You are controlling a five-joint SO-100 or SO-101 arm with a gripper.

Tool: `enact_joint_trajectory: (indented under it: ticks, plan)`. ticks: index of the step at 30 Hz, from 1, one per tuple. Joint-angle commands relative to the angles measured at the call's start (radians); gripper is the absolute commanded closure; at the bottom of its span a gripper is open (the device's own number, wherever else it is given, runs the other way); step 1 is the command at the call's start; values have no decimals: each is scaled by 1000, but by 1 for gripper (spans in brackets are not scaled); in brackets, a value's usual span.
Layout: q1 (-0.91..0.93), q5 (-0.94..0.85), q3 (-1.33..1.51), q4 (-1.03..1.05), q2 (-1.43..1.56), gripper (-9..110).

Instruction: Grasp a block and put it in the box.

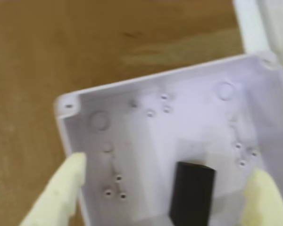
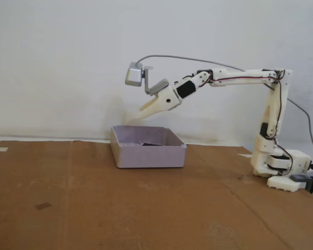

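1. Block (image 1: 192, 194) lies inside the box (image 1: 132, 136), directly under our claw (image 1: 160, 188).
2. Claw spread wide, empty, apparently above the box rim.
3. Block's long axis runs toward the box's far wall.

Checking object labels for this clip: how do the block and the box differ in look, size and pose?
The block is matte black; the box is pale lavender-grey. The block is a small solid piece, while the box is a far wider open tray with low walls. The block lies inside the box, which sits on the brown table. Both have straight, rectangular edges.
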Motion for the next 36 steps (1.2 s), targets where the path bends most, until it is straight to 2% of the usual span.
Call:
enact_joint_trajectory:
  ticks: [1,11,36]
  plan:
    - [-43,-5,-114,-34,160,63]
    - [-66,-6,-114,-34,192,102]
    - [-150,-6,-106,-34,216,101]
